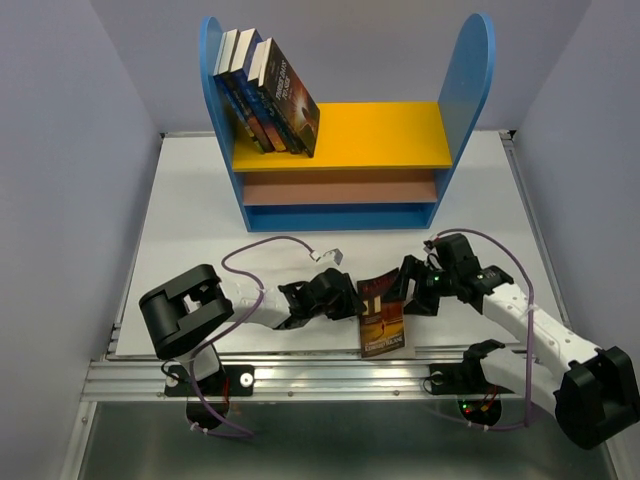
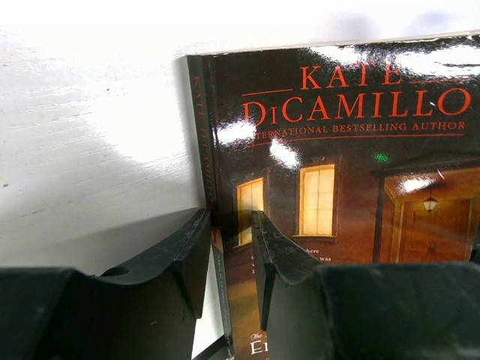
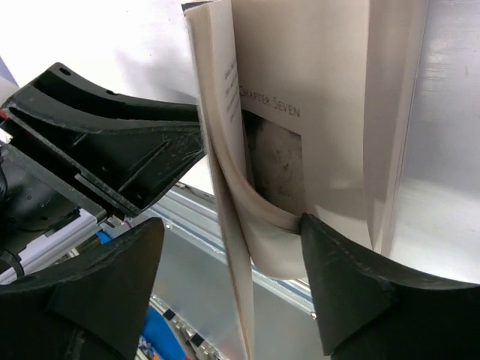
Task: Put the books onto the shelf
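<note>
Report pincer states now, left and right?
Left pincer: closed on the spine edge of the dark-covered book.
Right pincer: open around some of that book's pages, not clamped.

Free room on shelf [image 1: 385,135] beside books [image 1: 270,95]

We can't make out the title of the book [image 2: 337,187] in the left wrist view because the left gripper's fingers [image 2: 285,262] cover its lower part and the frame crops its right side, and the shelved books [image 1: 265,95] are too tiny to read.
</note>
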Action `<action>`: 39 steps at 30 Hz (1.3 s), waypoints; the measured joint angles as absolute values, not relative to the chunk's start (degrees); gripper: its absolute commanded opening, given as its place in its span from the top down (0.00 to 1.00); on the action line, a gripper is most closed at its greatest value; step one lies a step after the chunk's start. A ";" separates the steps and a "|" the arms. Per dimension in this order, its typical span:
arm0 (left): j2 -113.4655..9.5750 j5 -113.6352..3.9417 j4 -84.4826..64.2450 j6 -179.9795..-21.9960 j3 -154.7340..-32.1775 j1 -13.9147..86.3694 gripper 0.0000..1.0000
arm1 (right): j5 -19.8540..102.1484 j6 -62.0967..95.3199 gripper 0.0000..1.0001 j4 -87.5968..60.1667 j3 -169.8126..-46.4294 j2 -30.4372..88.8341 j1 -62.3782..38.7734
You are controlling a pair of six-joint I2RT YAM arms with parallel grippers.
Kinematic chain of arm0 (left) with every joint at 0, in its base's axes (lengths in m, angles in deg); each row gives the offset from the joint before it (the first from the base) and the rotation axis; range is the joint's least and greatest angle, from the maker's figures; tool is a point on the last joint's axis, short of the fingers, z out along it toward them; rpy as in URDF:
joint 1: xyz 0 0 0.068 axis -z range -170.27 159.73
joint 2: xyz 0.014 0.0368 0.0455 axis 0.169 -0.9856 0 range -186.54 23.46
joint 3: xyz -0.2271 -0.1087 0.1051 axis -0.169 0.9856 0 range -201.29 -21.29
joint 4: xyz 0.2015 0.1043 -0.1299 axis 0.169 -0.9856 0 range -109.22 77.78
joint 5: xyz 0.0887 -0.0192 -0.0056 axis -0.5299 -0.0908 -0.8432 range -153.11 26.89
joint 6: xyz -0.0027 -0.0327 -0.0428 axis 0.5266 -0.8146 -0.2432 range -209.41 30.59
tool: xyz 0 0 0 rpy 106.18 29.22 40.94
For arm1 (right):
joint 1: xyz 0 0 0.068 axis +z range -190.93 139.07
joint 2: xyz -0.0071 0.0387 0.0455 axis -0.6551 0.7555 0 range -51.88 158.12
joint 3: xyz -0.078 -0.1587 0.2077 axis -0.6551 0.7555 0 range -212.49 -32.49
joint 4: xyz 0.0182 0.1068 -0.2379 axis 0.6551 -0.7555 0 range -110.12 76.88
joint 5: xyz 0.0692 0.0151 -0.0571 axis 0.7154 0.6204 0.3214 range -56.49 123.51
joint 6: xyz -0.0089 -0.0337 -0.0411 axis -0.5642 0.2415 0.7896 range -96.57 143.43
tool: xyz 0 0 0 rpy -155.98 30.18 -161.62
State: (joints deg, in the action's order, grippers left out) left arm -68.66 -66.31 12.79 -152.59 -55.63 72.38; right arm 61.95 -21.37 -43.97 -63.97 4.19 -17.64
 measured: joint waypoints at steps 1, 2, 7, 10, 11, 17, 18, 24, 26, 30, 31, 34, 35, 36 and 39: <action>-68.66 -66.42 12.40 -152.61 -55.83 72.38 0.62 | 62.02 -21.35 0.28 -43.99 -63.97 4.37 -17.66; -68.66 -66.55 12.01 -152.59 -56.01 72.40 0.62 | 62.00 -21.35 0.29 -43.97 -63.97 4.76 -17.64; -68.66 -67.71 9.51 -152.61 -57.23 72.62 0.62 | 61.06 -21.33 0.30 -44.04 -63.97 6.36 -17.64; -68.66 -68.21 7.77 -152.54 -58.13 72.73 0.62 | 60.25 -20.91 0.37 -44.67 -64.10 6.44 -17.62; -68.66 -68.43 7.24 -152.52 -58.41 72.73 0.62 | 59.88 -20.60 0.41 -45.06 -64.32 6.46 -17.62; -68.61 -69.68 5.69 -152.41 -59.04 72.71 0.62 | 58.52 -19.05 0.58 -47.07 -66.59 6.60 -17.62; -68.61 -69.74 5.51 -152.37 -59.13 72.73 0.62 | 58.50 -18.90 0.63 -47.16 -66.68 6.60 -17.62; -68.59 -70.11 5.12 -152.30 -59.31 72.71 0.62 | 58.83 -17.61 0.74 -47.45 -66.97 6.64 -17.62; -68.57 -70.27 5.03 -152.28 -59.31 72.71 0.62 | 59.55 -17.02 0.75 -47.40 -66.97 7.01 -17.62; -68.41 -70.55 4.73 -152.28 -59.31 72.71 0.62 | 61.38 -15.36 0.87 -47.42 -66.97 7.80 -17.62; -68.39 -70.57 4.68 -152.26 -59.31 72.71 0.62 | 61.71 -14.70 0.92 -47.42 -66.97 7.78 -17.62; -68.17 -70.68 4.55 -152.26 -59.31 72.73 0.57 | 62.39 -13.39 0.99 -47.49 -67.29 7.78 -17.62; -68.09 -70.68 4.47 -152.28 -59.31 72.73 0.54 | 62.57 -12.80 0.99 -47.47 -67.45 7.78 -17.62; -67.93 -70.70 4.33 -152.28 -59.31 72.73 0.53 | 62.65 -12.26 0.99 -47.51 -67.60 7.78 -17.62; -66.75 -70.68 4.18 -152.13 -59.22 72.73 0.34 | 62.65 -10.51 0.99 -47.49 -67.69 7.75 -17.62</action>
